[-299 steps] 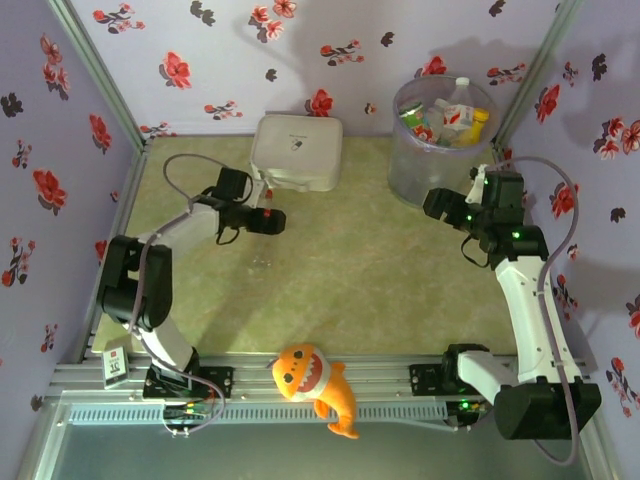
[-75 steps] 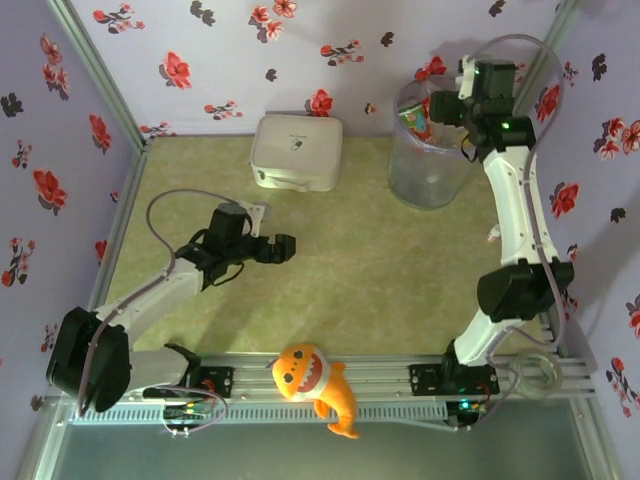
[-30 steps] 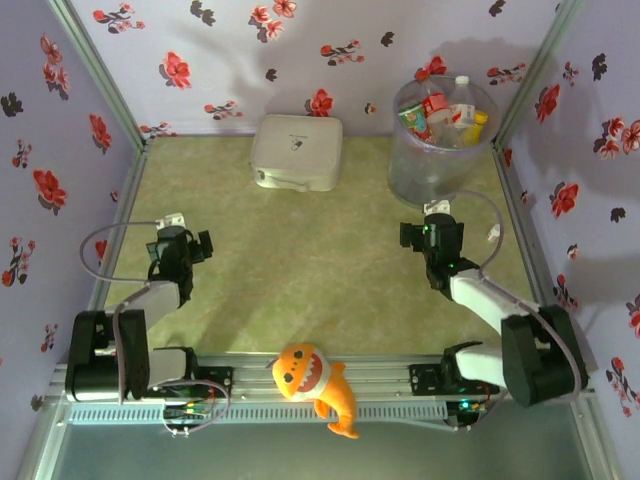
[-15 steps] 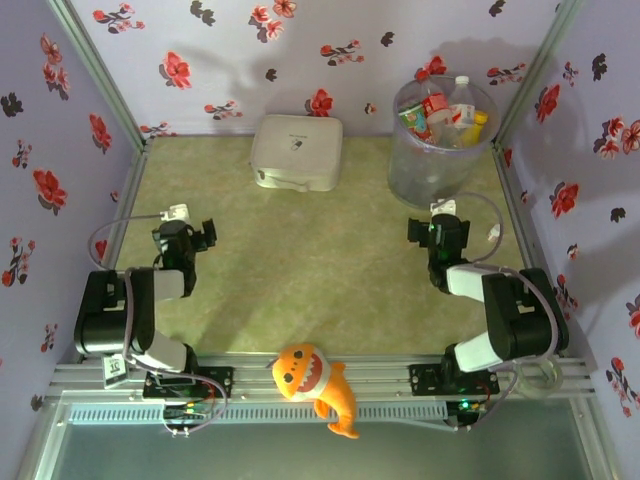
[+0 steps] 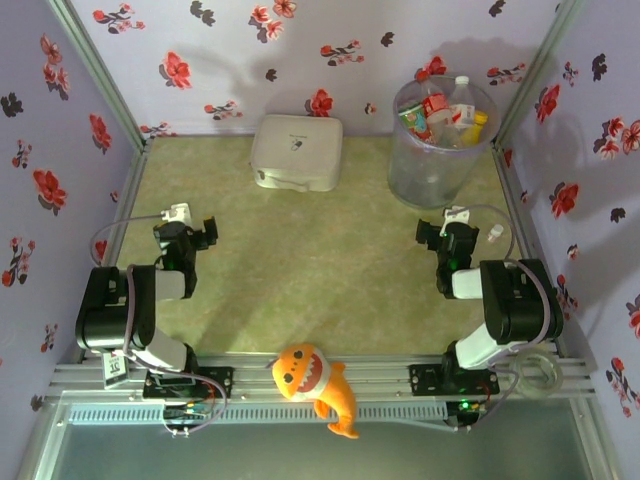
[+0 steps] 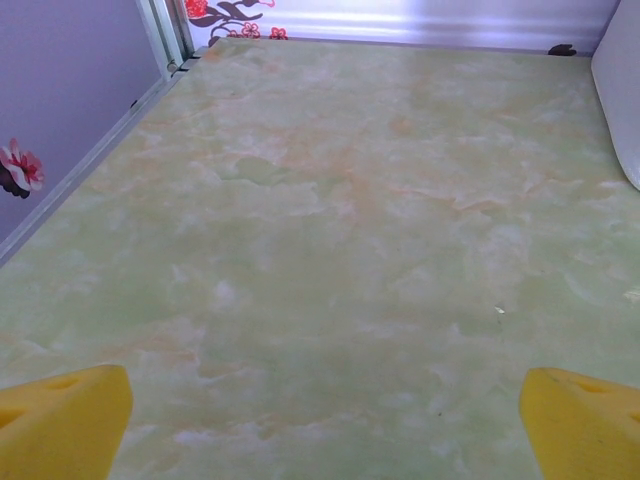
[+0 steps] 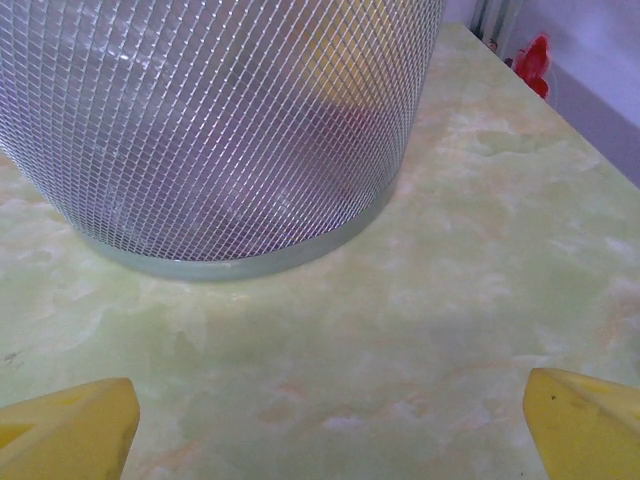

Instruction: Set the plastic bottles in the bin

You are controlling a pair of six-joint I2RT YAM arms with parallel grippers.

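**Bottles in the bin, both arms folded low**

Top view: the plastic bottles sit piled inside the bin, which stands in the far right corner of the table. Both arms are folded down near their bases. The left gripper is by the left edge and the right gripper is just in front of the bin. There's a white box at the back and an orange plush shark on the front rail.

Left wrist: the yellow fingertips are spread wide apart with nothing between them. Bare tabletop lies ahead, and the white box's edge shows at the right.

Right wrist: same deal, fingertips wide apart and empty. The bin's mesh-patterned wall is close ahead, with a yellow blur showing through it.
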